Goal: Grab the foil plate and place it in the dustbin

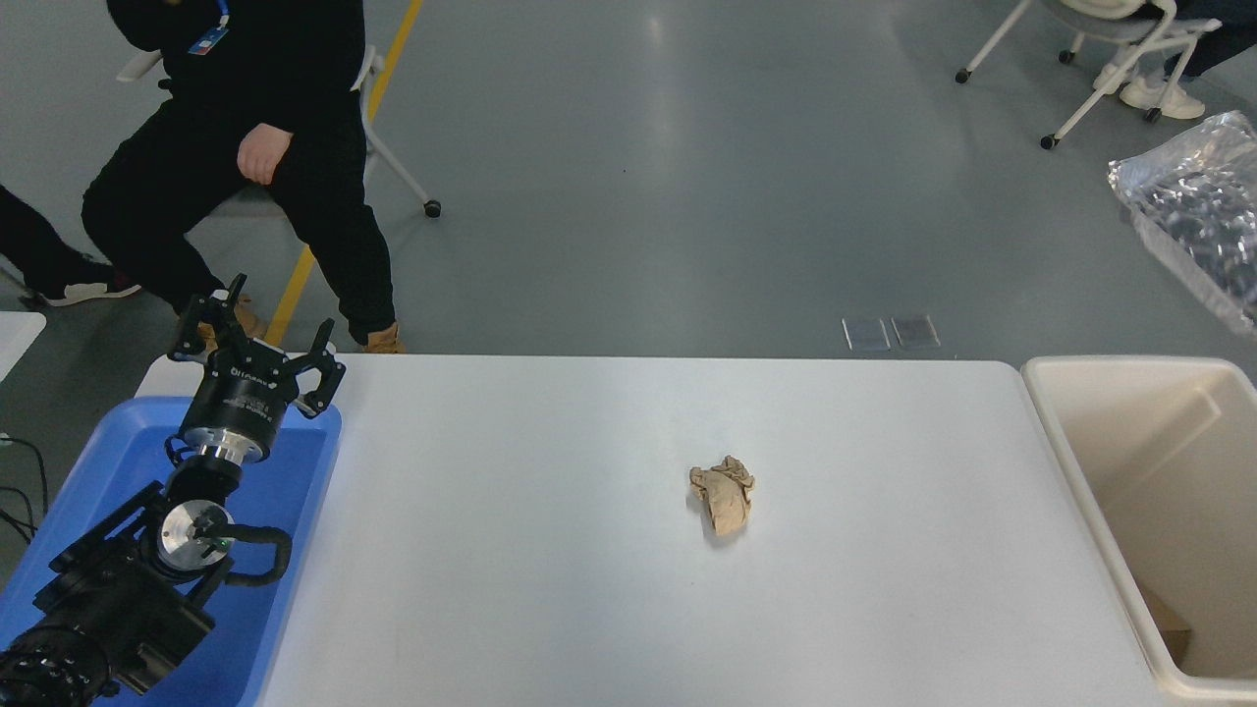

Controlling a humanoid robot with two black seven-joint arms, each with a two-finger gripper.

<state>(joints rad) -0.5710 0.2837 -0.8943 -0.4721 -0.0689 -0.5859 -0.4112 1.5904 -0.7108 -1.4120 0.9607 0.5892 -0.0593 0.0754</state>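
One foil plate aloft, one bin below it

The foil plate [1193, 211] hangs at the right edge, above the bin [1056, 432]; whatever holds it is out of frame. One paper wad [724, 497] lies mid-table [589, 550]. The left gripper [257, 346], fingers spread wide, sits over one blue tray [319, 462].

Foil plate [1193, 211] cut by right edge

Grey floor [687, 177], wheeled chairs [1110, 39]
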